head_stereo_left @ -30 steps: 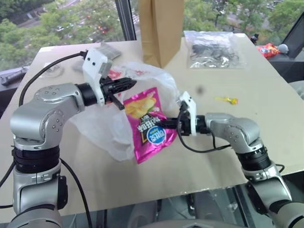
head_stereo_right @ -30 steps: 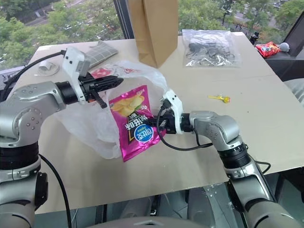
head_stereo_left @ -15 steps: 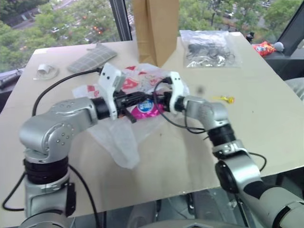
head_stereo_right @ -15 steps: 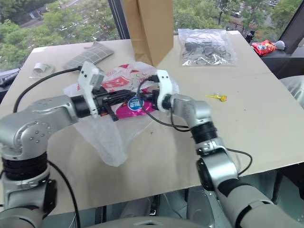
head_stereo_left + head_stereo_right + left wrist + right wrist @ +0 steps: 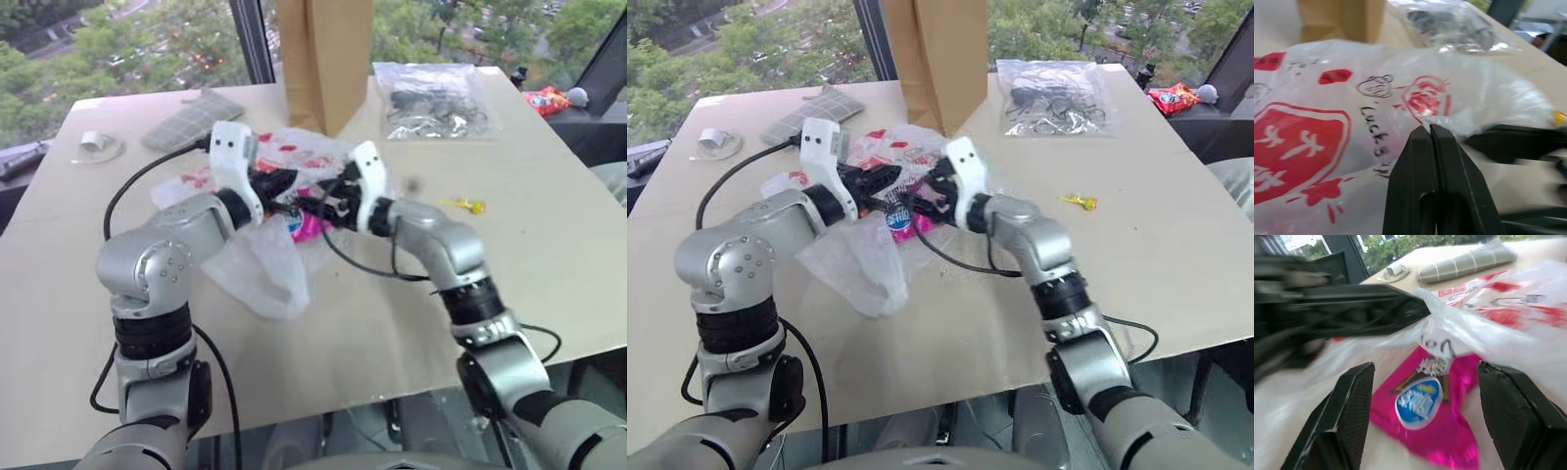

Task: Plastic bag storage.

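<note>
Pinched the plastic bag [image 5: 1342, 122] with left end effector [image 5: 1429, 128]; right end effector [image 5: 1422, 387] spread over pink packet [image 5: 1435, 426] (brown paper bag [image 5: 323, 59] behind).

You see the thin translucent white plastic bag [image 5: 865, 257] with red print bunched between the left gripper [image 5: 890, 182] and right gripper [image 5: 921, 196], covering a pink packet [image 5: 902, 221].

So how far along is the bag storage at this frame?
Early. The left gripper is shut on the plastic bag, pinching a fold. The right gripper is open over the pink snack packet, which lies inside the mouth of the bag. The bag is still spread loosely on the table; putting more items into it remains.
</note>
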